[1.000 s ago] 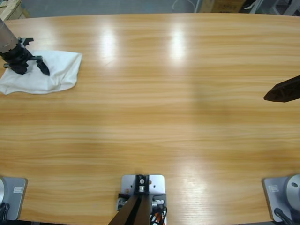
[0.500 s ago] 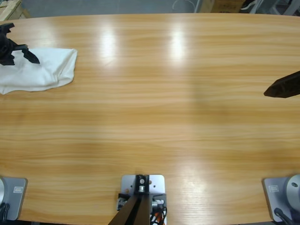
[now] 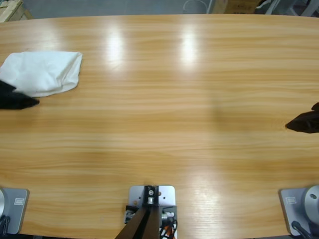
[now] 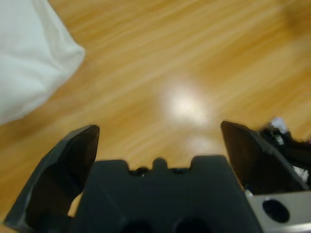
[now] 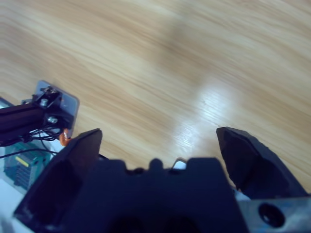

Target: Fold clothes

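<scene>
White T-shirt [image 3: 44, 72] lies bunched; left gripper [image 4: 158, 138] and right gripper [image 5: 158, 141] gape wide, seemingly holding nothing.

T-shirt [image 4: 29, 58] cut off by left wrist view's edge, both arms mostly off-frame overhead

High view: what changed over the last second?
The left gripper lifted off the white T-shirt and pulled back toward the table's near-left edge, jaws open and empty. The right gripper slid nearer the camera. The folded shirt shifted slightly left.
</scene>
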